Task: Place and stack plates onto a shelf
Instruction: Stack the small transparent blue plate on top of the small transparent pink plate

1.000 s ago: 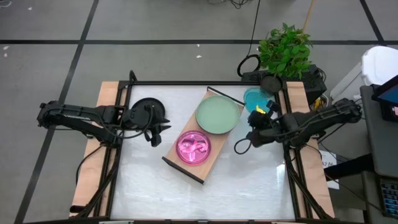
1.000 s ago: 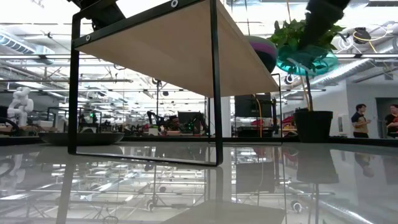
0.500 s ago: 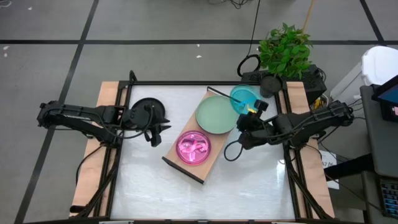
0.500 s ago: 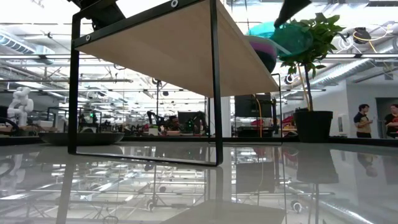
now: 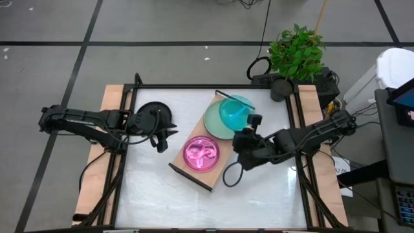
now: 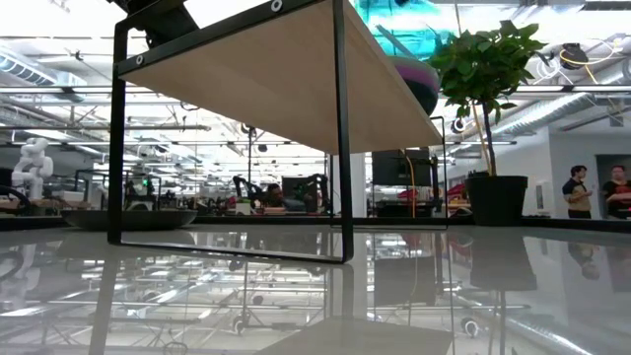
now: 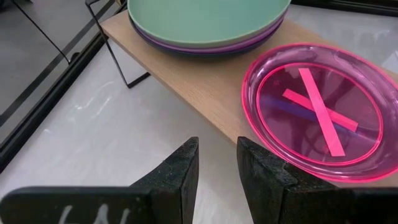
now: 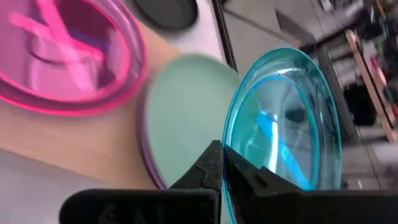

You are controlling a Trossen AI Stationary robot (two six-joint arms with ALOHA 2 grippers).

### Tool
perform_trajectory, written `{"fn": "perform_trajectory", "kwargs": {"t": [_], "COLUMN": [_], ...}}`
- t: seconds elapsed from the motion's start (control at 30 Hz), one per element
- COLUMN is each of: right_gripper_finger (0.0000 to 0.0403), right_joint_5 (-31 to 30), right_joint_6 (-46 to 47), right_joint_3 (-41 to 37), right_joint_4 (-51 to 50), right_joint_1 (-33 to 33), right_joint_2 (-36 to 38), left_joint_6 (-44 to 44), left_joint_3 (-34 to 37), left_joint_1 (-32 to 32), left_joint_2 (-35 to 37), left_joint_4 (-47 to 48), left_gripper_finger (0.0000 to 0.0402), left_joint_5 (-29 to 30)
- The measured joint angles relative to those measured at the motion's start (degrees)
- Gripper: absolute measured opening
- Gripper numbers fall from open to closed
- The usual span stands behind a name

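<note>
Gripping a translucent cyan plate (image 5: 234,110) by its rim, the right gripper (image 5: 249,123) has its fingers pinched tight and holds it tilted above the pale green plate (image 5: 220,123) on the light-wood shelf (image 5: 186,160). A translucent pink plate (image 5: 202,153) sits beside the green one. Left of the shelf, the left gripper (image 5: 169,134) waits part-open and holds nothing, near a black plate (image 5: 152,111)

Right claw (image 5: 248,121) carried cyan plate (image 5: 234,111) (tilted) over pale green plate (image 5: 218,121).
</note>
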State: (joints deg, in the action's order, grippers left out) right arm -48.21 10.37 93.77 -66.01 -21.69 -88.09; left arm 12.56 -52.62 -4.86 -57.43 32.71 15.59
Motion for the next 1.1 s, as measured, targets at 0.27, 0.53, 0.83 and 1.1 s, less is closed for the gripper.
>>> {"fn": "perform_trajectory", "kwargs": {"t": [0.27,0.53,0.83,1.1], "right_gripper_finger": [0.0,0.0,0.0,0.0], "right_joint_5": [0.0,0.2,0.4,4.7], "right_joint_6": [-8.4,-12.6,-16.2,-22.3], "right_joint_3": [0.2,0.2,0.2,0.1], "right_joint_4": [10.4,18.2,24.2,28.7], "right_joint_1": [-3.0,-6.5,-10.4,-10.5], "right_joint_2": [0.0,0.0,-0.5,-6.2], "left_joint_6": [0.0,0.1,0.1,0.1], "left_joint_3": [0.0,0.0,0.0,0.0], "left_joint_1": [0.0,0.0,0.0,0.0], "left_joint_2": [0.0,0.0,0.0,0.0], "left_joint_4": [0.0,0.0,-1.4,-1.3], "left_gripper_finger": [0.0115,0.0115,0.0115,0.0115], "left_joint_5": [0.0,1.1,1.1,1.1]}}
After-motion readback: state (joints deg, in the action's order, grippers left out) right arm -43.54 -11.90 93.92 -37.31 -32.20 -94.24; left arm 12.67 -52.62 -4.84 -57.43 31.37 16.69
